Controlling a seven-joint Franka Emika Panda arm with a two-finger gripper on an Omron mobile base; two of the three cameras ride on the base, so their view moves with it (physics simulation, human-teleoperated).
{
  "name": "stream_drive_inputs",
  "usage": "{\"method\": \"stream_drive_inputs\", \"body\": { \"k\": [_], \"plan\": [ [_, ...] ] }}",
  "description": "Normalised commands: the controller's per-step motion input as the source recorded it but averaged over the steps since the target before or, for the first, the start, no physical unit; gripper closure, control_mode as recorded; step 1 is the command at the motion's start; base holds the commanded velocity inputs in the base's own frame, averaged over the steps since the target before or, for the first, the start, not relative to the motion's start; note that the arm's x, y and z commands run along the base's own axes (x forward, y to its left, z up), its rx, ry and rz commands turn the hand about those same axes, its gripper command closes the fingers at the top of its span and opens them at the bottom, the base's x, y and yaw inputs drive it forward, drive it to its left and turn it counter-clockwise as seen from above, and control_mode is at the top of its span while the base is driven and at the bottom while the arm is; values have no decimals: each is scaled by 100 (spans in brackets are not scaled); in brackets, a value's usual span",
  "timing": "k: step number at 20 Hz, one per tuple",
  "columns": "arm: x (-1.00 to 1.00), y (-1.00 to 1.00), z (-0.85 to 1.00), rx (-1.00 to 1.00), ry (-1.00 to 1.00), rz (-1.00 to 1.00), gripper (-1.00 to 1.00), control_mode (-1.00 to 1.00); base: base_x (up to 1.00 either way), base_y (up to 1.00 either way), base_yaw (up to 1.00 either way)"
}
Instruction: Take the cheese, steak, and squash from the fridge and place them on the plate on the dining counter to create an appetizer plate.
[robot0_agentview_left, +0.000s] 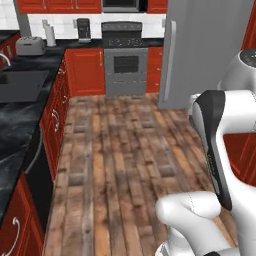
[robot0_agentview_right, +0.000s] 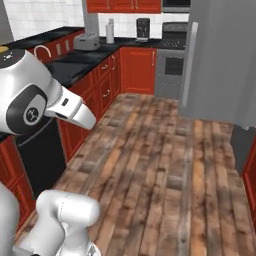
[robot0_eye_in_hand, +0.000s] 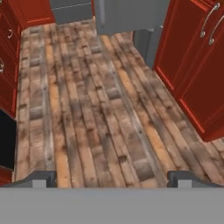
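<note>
step: approach tall grey-silver fridge (robot0_agentview_left: 200, 50) | gripper (robot0_eye_in_hand: 112, 178) jaws wide, empty | tip: square base to door, stop near handle (robot0_agentview_right: 189, 65) before reaching

Arm folded up close over base, elbow raised, upper links bulking large at frame edges in both base views. End effector (robot0_eye_in_hand: 112, 178) angled down and forward, jaws spread wide apart, fingertips (robot0_eye_in_hand: 41, 178) at opposite sides, nothing gripped between.
</note>
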Motion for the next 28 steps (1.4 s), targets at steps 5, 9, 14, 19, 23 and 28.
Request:
{"method": "stream_drive_inputs", "body": {
  "k": [5, 9, 14, 19, 23, 28],
  "plan": [
    [0, 0, 0, 0, 0, 0, -100, 100, 100, -37, 8],
    [0, 0, 0, 0, 0, 0, -100, 100, 100, -31, 0],
    [0, 0, 0, 0, 0, 0, -100, 100, 100, -8, -2],
    [0, 0, 0, 0, 0, 0, -100, 100, 100, 0, -10],
    [0, 0, 0, 0, 0, 0, -100, 100, 100, 0, -15],
    [0, 0, 0, 0, 0, 0, -100, 100, 100, 1, -20]
  ]
}}
